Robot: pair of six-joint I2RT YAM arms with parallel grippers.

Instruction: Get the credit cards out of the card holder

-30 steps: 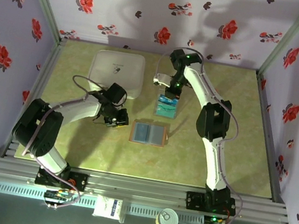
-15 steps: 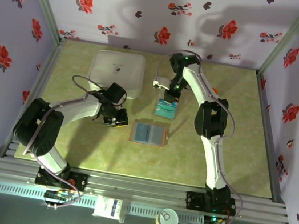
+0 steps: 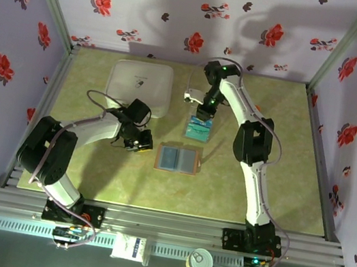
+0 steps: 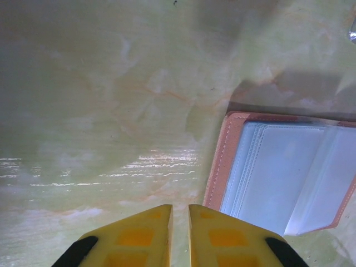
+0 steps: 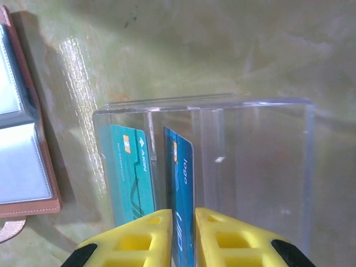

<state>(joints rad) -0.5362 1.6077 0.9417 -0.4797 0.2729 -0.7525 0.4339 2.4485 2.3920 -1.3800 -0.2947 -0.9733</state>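
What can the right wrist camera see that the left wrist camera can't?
Right wrist view: a clear plastic box with a teal card and a blue card standing in it. The blue card runs between the jaws of the right gripper.

Left wrist view: the left gripper, its jaws a slit apart with nothing between them, over a wide stretch of bare table.

Both: the card holder lying open and flat, and the greenish table under it.
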